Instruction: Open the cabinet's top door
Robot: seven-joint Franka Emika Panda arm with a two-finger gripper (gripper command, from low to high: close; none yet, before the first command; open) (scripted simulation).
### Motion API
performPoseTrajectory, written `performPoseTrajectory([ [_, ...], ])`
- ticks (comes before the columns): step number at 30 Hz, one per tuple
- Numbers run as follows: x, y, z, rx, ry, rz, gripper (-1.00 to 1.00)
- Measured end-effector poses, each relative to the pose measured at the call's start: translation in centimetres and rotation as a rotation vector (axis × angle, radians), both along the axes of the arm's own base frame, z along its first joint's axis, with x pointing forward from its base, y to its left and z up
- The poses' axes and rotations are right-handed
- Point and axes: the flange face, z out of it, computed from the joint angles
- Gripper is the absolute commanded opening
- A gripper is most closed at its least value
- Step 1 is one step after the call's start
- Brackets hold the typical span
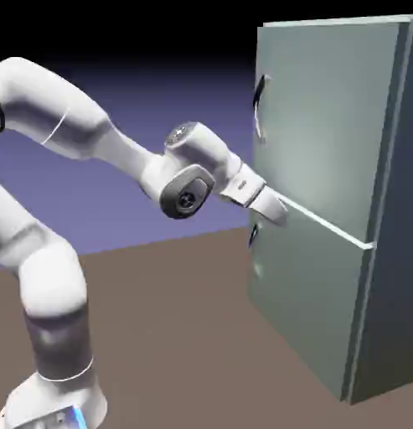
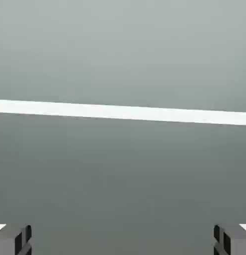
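**Here, the claw sits at the seam, below the handle**

The cabinet [image 1: 327, 209] stands on the right of the brown counter [image 1: 176, 335], taller than the arm. The top door [image 1: 327, 117] lies flush and shut, with its dark handle [image 1: 260, 105] near its left edge, well above the claw [image 1: 276, 209]. The claw's tips are close to the pale seam [image 1: 327, 224] between the doors, near the left edge of the cabinet front. In the hand view the fingertips [image 2: 15, 240] sit far apart at the bottom corners, so the claw is spread wide and holds nothing; grey-green panel fills the view, crossed by the seam [image 2: 123, 112]. Left of the cabinet the counter is open.
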Motion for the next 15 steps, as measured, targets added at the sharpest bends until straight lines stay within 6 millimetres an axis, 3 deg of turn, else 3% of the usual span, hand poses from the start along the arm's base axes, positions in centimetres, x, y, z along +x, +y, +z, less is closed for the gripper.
performPoseTrajectory([
  [8,-0.8,0.0,6.6,0.032,-0.169,-0.051,1.0],
  [15,-2.2,1.2,11.2,0.048,-0.31,-0.078,1.0],
])
